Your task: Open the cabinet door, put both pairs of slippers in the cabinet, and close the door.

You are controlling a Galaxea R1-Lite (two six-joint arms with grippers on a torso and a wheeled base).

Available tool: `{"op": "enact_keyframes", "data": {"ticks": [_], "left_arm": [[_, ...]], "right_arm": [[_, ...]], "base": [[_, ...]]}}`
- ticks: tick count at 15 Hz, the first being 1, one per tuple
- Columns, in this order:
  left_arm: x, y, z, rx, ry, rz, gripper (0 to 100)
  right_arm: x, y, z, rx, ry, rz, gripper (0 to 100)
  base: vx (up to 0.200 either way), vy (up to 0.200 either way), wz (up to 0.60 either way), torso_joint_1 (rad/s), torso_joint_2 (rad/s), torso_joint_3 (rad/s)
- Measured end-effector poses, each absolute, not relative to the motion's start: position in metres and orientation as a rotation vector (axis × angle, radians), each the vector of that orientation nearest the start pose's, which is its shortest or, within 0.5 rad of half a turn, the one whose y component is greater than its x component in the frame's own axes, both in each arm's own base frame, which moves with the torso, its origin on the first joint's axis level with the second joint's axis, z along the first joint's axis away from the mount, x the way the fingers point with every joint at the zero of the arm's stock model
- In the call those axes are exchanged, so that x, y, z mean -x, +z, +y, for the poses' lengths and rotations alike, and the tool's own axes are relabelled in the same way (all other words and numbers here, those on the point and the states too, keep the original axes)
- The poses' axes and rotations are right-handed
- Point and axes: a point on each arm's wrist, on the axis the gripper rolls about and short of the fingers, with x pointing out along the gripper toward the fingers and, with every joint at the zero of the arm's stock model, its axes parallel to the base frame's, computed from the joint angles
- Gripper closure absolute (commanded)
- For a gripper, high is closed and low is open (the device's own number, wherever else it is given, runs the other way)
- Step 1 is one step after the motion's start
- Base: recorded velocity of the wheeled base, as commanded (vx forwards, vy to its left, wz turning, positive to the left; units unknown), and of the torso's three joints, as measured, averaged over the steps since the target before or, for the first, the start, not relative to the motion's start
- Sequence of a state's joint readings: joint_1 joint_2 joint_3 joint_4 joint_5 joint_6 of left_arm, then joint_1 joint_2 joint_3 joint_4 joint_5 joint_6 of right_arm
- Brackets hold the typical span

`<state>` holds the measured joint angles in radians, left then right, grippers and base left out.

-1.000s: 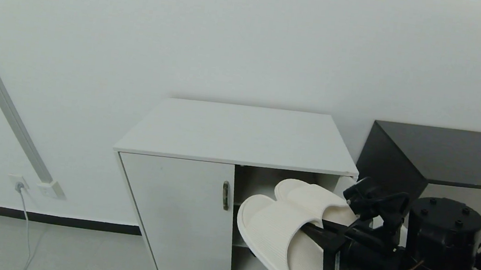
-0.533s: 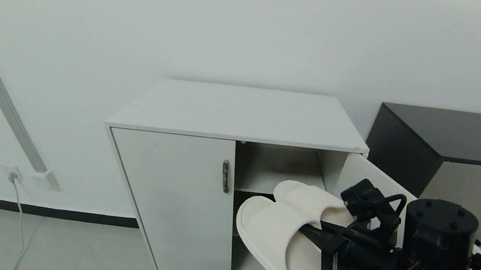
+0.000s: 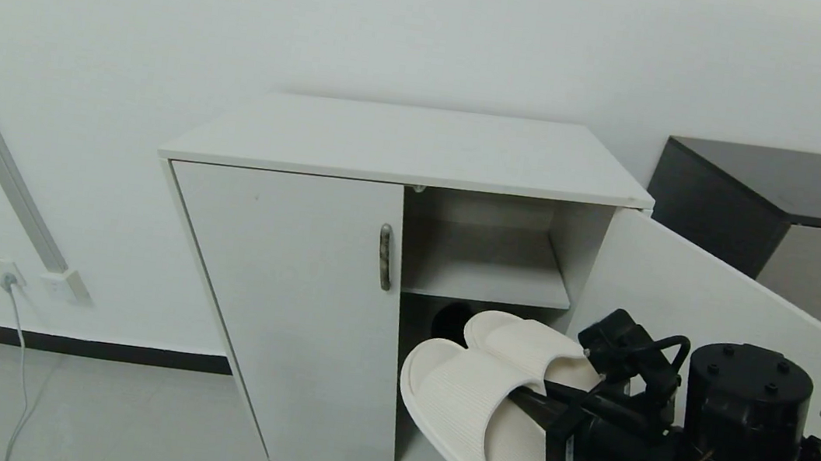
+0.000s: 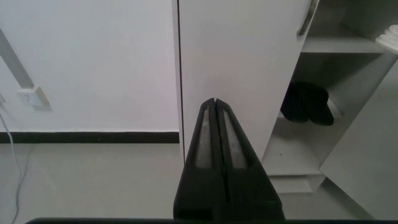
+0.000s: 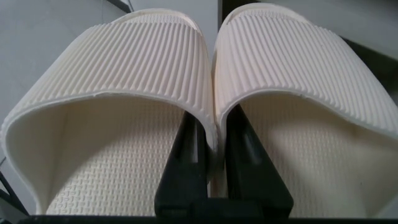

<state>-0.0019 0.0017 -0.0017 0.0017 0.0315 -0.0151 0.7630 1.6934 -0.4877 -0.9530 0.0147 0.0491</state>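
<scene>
The right pincer (image 3: 545,394) holds the white slippers (image 3: 464,401) as a pair. Its fingers (image 5: 186,165) reach one into each shoe and squeeze the two inner walls together. The pair hangs in front of the open right half of the cabinet (image 3: 421,146), toes aimed at the space under the shelf (image 3: 484,271) but not yet inside. The job now looks like setting this pair down in there. It would go best with the toes kept low and level so they pass under the shelf edge. The slippers should go well in and rest on the board before the squeeze is let go, since soft shoes held only by their walls may sag or twist. The dark slippers (image 4: 306,102) already sit at the front of that lower space, so the white pair probably needs the free room beside them. The right door (image 3: 684,295) stands swung out just beside the arm, and the closed left door (image 3: 283,309) with its handle (image 3: 384,256) is near the nearer toe. The left pincer (image 4: 214,143) is closed on nothing, low before the left door. A black cupboard (image 3: 775,197) stands behind the open door, and a wall socket (image 3: 4,271) is well apart.
</scene>
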Motion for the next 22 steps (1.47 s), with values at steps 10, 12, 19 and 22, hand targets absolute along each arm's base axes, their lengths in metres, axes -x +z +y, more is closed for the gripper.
{"op": "enact_keyframes", "data": {"ticks": [10,12,19,22], "left_arm": [[0.023,0.076,0.001,0.016,0.029,0.002,100],[0.023,0.076,0.001,0.016,0.029,0.003,100],[0.023,0.076,0.001,0.017,0.029,0.001,100],[0.023,0.076,0.001,0.017,0.029,0.001,100]], "right_arm": [[-0.196,0.125,0.191,0.054,0.770,0.272,100],[-0.196,0.124,0.191,0.056,0.770,0.275,100],[-0.196,0.123,0.190,0.074,0.762,0.270,100],[-0.196,0.123,0.190,0.077,0.763,0.273,100]], "base": [[0.000,0.000,0.00,-0.076,0.45,0.372],[0.000,0.000,0.00,0.002,0.18,0.161],[0.000,0.000,0.00,0.000,0.00,0.000],[0.000,0.000,0.00,0.000,0.00,0.000]]}}
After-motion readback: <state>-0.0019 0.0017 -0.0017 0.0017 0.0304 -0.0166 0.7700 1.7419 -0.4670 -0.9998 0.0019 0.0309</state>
